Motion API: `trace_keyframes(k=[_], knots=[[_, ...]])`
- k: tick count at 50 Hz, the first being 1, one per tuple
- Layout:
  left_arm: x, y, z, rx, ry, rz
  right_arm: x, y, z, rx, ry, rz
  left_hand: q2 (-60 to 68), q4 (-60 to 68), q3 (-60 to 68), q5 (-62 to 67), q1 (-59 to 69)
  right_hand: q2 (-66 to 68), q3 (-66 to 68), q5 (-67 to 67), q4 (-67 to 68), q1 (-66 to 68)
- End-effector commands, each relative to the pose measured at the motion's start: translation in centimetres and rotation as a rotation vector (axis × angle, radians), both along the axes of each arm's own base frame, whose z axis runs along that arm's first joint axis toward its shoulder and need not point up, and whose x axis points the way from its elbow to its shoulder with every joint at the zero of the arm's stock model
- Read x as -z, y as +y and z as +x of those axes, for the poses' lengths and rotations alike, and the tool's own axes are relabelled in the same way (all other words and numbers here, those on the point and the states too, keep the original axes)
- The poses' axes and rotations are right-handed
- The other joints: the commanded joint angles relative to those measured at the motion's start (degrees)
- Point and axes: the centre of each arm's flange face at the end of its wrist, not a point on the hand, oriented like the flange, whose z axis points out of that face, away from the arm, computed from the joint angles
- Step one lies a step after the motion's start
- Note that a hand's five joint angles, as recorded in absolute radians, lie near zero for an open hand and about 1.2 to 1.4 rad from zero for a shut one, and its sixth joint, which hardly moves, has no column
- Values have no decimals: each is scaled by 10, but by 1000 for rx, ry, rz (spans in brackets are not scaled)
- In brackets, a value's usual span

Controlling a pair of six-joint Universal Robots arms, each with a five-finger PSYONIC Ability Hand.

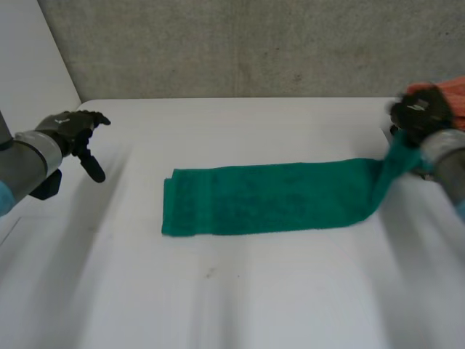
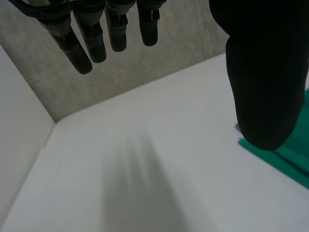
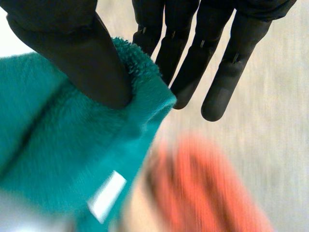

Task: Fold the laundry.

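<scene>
Green towel (image 1: 269,198) lies as a long folded strip across the middle of the white worktop (image 1: 254,305), its length running from the left edge towards the right edge. Its left end lies flat, well in from the left edge. Its right end is lifted off the surface near the far right corner, where the right hand (image 1: 421,110) grips it. In the right wrist view the thumb (image 3: 72,53) presses the bunched end of the towel against the nearest fingers (image 3: 159,43), while the other fingers reach straight past the towel's edge. A small white label (image 3: 106,195) shows on the towel a little way from the thumb.

An orange cloth (image 1: 454,91), blurred, lies just beyond the right hand at the far right corner.

The left hand (image 1: 73,127) hovers near the left edge, well apart from the towel. It holds nothing: its fingers are straight and spread away from the thumb. In the left wrist view a corner of the towel shows just beside the thumb's tip.

A grey concrete wall (image 1: 240,43) stands behind the far edge.
</scene>
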Motion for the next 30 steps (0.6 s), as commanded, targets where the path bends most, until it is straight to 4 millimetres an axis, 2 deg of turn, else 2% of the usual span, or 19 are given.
trace_keyframes(k=[1,4,5,6,8,9,12,13,14,16,19,22,23,24,26,27,30], knots=[[-14,7,3,6,21,-29,6,90,147,-580,25,-213,-17,-13,-18,-29,-13,125,119,126,114,152],[-14,10,2,13,26,-23,29,125,182,-774,45,-222,-17,-13,-18,-29,-13,125,119,126,114,152],[-12,12,2,19,26,-17,48,144,196,-864,65,-198,-17,-13,-18,-29,-13,125,119,126,114,152],[-11,13,1,23,27,-12,58,151,202,-897,79,-190,-17,-13,-18,-29,-13,125,119,126,114,152],[-8,15,0,30,27,0,73,160,211,-925,111,-186,-17,-13,-18,-29,-13,125,119,126,114,152],[-7,15,0,30,27,2,89,164,217,-931,150,-180,-17,-13,-18,-29,-13,125,119,126,114,152],[-6,16,-2,36,26,5,100,163,223,-890,220,-184,-17,-13,-18,-29,-13,92,85,93,81,118],[-6,16,-3,38,26,5,97,160,223,-873,228,-188,-17,-13,-18,-29,-13,-74,-80,-72,-85,-47],[-7,16,-3,38,26,3,95,156,221,-843,240,-179,-17,-13,-18,-29,-13,-410,-417,-409,-421,-383],[-9,16,-5,43,28,-6,89,151,217,-797,235,-152,-17,-13,-18,-29,-13,-575,-581,-574,-586,-548],[-11,16,-8,50,29,-16,74,147,209,-743,179,-87,-17,-13,-18,-29,-13,-575,-581,-574,-586,-548],[-16,16,-16,74,31,-37,48,139,194,-663,11,41,-17,-13,-18,-29,-13,-575,-581,-574,-586,-548],[-18,18,-23,91,32,-42,34,133,183,-612,-84,94,-17,-13,-18,-29,-13,-575,-581,-574,-586,-548],[-19,19,-27,103,31,-47,28,129,176,-578,-137,129,-17,-13,-18,-29,-13,-575,-581,-574,-586,-548],[-20,22,-37,128,33,-54,23,128,167,-533,-210,182,-17,-13,-18,-29,-13,-575,-581,-574,-586,-548],[-20,27,-48,159,33,-53,22,124,155,-469,-276,239,-17,-13,-18,-29,-13,-575,-581,-574,-586,-548],[-16,37,-68,220,29,-45,24,118,139,-370,-335,307,-17,-13,-18,-29,-13,-575,-581,-574,-586,-548]])
